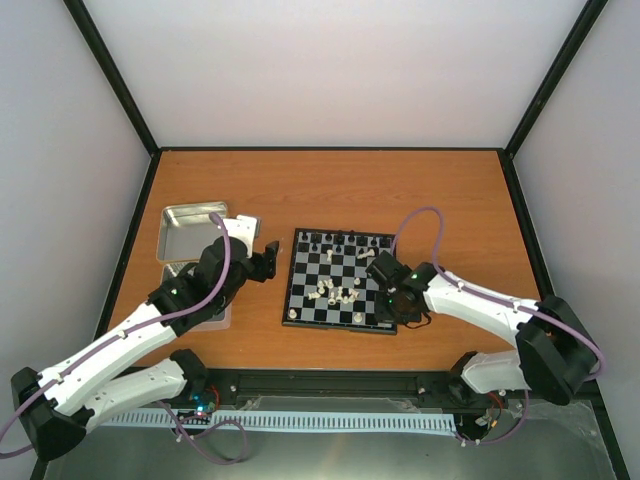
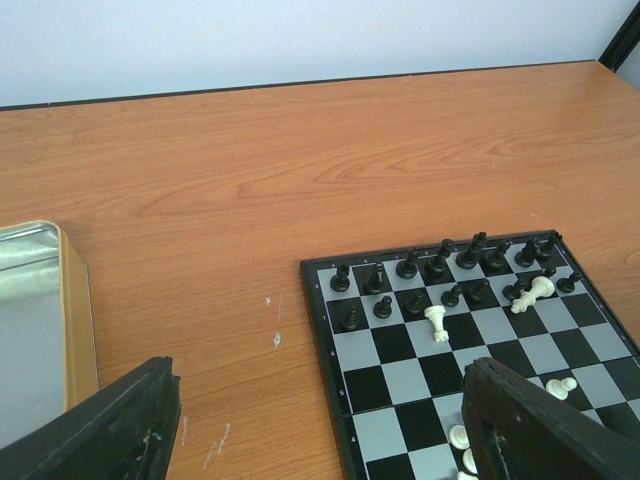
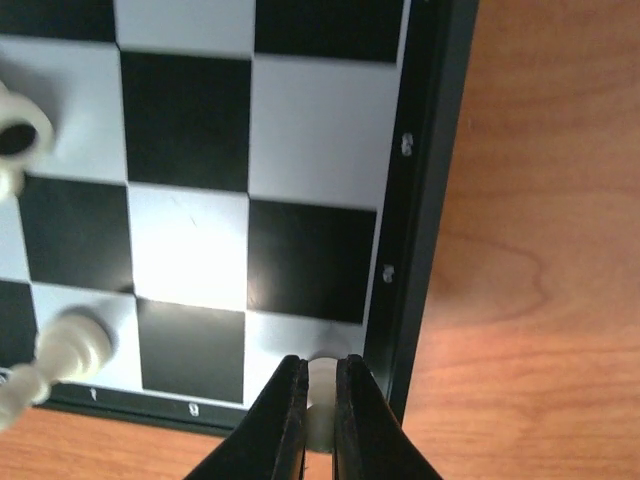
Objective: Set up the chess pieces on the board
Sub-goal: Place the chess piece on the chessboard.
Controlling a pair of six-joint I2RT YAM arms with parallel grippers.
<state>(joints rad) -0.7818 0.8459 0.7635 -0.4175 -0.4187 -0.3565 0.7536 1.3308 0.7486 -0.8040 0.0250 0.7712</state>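
— Fingers first: the right fingers (image 3: 283,410) are clamped on a cream piece (image 3: 322,385), at the 5 o'clock corner square of the board (image 1: 305,280).
— And the left fingers (image 2: 130,425)?
— Apart, holding nothing, over the worktop (image 2: 300,150) at 9 o'clock of the board.
— Which step is this?
— I judge it is filling the white back row; other white pieces (image 1: 335,293) lie mid-board. If this corner is right, the next move is to release gently and rise straight.
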